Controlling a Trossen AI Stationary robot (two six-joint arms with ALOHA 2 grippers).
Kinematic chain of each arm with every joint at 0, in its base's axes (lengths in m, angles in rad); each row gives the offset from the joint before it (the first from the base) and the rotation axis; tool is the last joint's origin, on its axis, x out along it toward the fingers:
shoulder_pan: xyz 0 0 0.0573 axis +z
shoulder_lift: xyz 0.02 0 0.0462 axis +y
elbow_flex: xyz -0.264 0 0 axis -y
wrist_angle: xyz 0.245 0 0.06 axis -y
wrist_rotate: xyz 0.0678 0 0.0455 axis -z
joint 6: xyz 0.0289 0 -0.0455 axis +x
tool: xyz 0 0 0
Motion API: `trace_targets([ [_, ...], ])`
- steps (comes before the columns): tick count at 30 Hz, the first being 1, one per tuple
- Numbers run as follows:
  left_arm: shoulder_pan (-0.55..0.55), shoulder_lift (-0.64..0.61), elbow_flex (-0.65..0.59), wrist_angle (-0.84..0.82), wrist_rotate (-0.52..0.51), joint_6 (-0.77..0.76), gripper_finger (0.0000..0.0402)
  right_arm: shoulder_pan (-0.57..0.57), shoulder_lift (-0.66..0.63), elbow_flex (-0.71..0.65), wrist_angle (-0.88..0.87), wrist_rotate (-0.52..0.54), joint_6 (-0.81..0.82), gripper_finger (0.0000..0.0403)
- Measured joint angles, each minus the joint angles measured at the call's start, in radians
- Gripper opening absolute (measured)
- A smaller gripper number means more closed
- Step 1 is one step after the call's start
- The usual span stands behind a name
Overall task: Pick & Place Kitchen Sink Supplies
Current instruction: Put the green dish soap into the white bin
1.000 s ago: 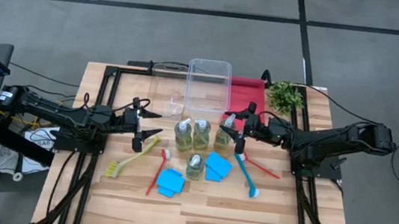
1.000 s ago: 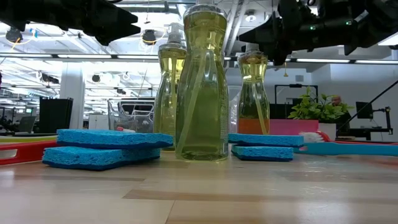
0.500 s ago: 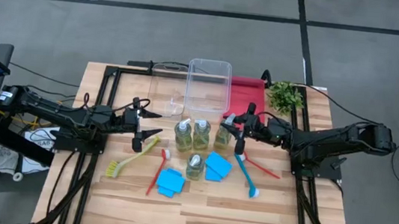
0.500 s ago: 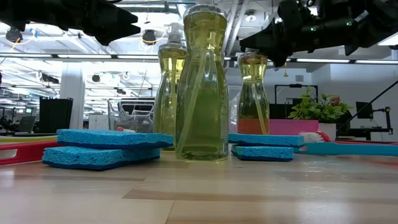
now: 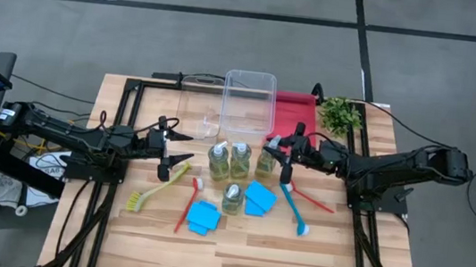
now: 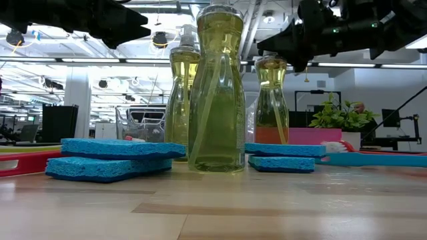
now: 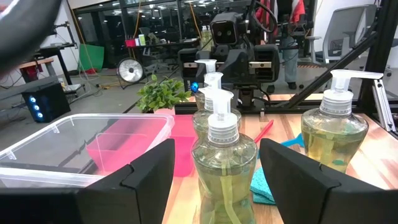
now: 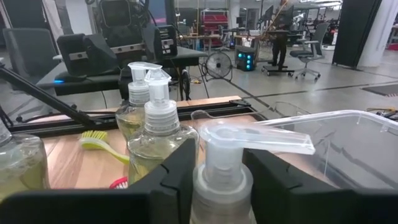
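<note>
Closed now, right hand (image 5: pixel 278 152) pinches clear bottle's (image 5: pixel 267 161) ribbed plastic pump neck

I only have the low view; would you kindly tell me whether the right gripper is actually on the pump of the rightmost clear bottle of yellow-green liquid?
Observer: Yes. The right wrist view shows the right gripper with one finger against each side of that clear pump bottle's neck.
Operator: Thank you. Is the left gripper holding anything?
Observer: No. In the high view the left gripper hovers open and empty, left of the bottles.
Operator: What lies beyond the gripped bottle?
Observer: From above, a clear rectangular plastic bin sits just behind it, beside a red bin.
</note>
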Motion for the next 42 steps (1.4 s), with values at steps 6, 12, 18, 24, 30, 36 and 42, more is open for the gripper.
trace_targets([
  [6,0.0,0.0,0.0,0.0,0.0,0.0,0.0237,0.0,-0.01,0.003,-0.011,0.0,0.001,0.01],
  [12,0.0,0.0,0.0,0.0,0.0,0.0,0.0237,0.003,-0.03,0.064,-0.135,-0.001,0.015,0.0112],
  [18,0.0,0.0,0.0,0.0,0.0,0.0,0.0237,0.001,-0.032,0.132,-0.229,-0.001,0.014,0.0101],
  [24,0.0,0.0,0.0,0.0,0.0,0.0,0.0237,0.0,-0.032,0.18,-0.279,-0.001,0.011,0.0101],
  [30,0.0,0.0,0.0,0.0,0.0,0.0,0.0237,0.0,-0.033,0.255,-0.362,0.0,0.002,0.0101],
  [36,0.0,0.0,0.0,0.0,0.0,0.0,0.0237,0.0,-0.034,0.356,-0.487,0.03,-0.008,0.0101],
  [42,0.0,0.0,0.0,0.0,0.0,0.0,0.0237,-0.003,-0.034,0.465,-0.631,0.057,-0.028,0.0101],
])
